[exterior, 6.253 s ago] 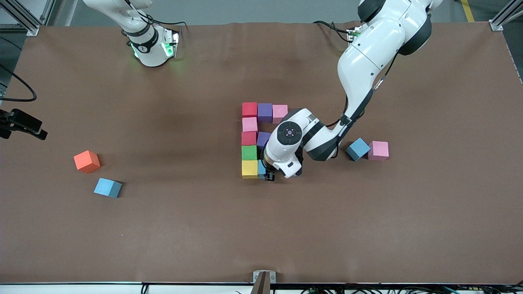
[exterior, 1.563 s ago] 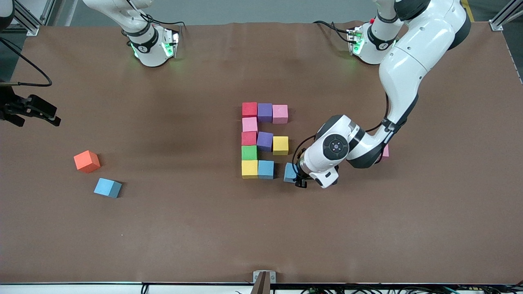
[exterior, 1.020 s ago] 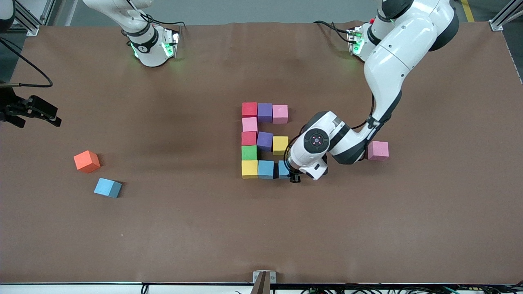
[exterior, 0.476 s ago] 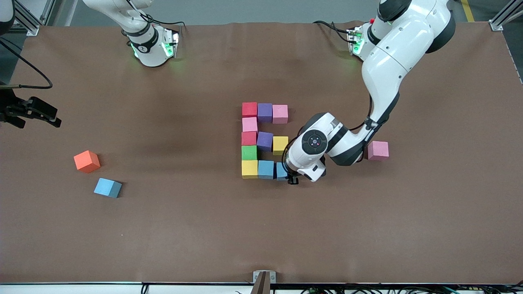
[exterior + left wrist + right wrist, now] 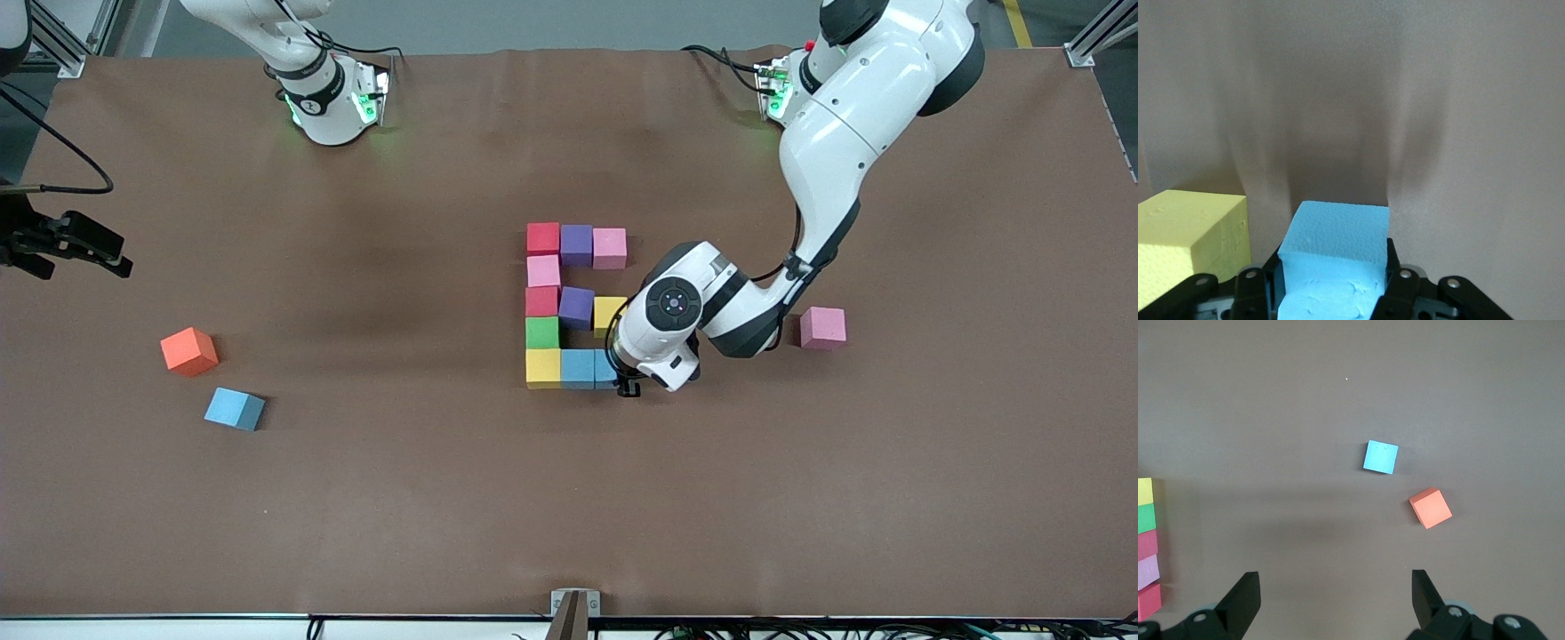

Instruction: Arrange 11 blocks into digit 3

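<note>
1. At the counter's [image 5: 889, 498] middle, the blocks [image 5: 561, 302] form an almost complete figure: three rows joined by one column.
2. Pinched in the left claw [image 5: 1335, 297], a light blue block [image 5: 1335, 257] sits at the open end of the row nearest the front camera, touching or nearly touching the light blue one [image 5: 578, 368] already laid.
3. To do this well, I would press it flush and square against that neighbour, then release straight upward without dragging.
4. The wrist hides part of this block from the front camera, but the seam can be seen and looks flush.
5. Over the right arm's end of the counter, the right claw [image 5: 1331, 597] waits, spread wide, above a loose blue cube [image 5: 1380, 457] and an orange cube [image 5: 1430, 508].
6. A stray pink cube [image 5: 822, 327] lies toward the left arm's end.
</note>
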You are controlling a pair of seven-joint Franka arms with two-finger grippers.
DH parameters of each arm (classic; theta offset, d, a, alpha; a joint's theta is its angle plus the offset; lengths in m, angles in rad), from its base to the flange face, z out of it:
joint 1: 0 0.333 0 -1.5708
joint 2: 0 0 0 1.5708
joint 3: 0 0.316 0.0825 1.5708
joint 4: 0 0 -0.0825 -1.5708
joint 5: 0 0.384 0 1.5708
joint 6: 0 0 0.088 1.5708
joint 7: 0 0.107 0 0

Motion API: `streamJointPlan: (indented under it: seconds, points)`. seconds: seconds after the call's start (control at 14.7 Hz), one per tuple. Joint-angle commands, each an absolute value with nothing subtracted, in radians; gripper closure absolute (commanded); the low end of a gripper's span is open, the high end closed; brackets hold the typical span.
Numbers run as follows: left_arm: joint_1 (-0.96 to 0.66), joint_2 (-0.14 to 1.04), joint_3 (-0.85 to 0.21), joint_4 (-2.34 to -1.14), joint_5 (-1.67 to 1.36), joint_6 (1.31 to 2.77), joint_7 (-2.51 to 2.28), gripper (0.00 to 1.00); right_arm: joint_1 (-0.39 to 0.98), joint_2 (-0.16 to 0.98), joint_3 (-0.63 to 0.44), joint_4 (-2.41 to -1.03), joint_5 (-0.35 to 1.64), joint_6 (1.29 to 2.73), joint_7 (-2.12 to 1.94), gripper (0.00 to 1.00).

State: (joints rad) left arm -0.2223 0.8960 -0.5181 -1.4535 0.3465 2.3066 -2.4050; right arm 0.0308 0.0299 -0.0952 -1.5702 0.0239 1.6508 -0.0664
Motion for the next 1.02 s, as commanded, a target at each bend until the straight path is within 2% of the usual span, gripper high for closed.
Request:
streamJointPlan:
  seconds: [0.0,0.07,0.14,0.54,0.95]
  points:
    - [-0.239,0.914,-0.508,-1.425,0.333,2.307,-2.411,0.49,0.021,0.025,-0.091,-1.577,0.018,1.657,-0.077,0.00]
    - [-0.239,0.914,-0.508,-1.425,0.333,2.307,-2.408,0.33,0.021,0.026,-0.091,-1.577,0.018,1.657,-0.077,0.00]
    - [-0.239,0.913,-0.508,-1.425,0.334,2.307,-2.404,0.00,0.021,0.029,-0.091,-1.577,0.018,1.657,-0.075,0.00]
    - [-0.229,0.853,-0.515,-1.428,0.342,2.290,-2.404,0.00,0.023,0.031,-0.091,-1.572,0.020,1.660,-0.072,0.00]
    - [-0.180,0.623,-0.546,-1.430,0.341,2.162,-2.260,0.00,0.026,0.031,-0.091,-1.572,0.018,1.658,-0.074,0.00]
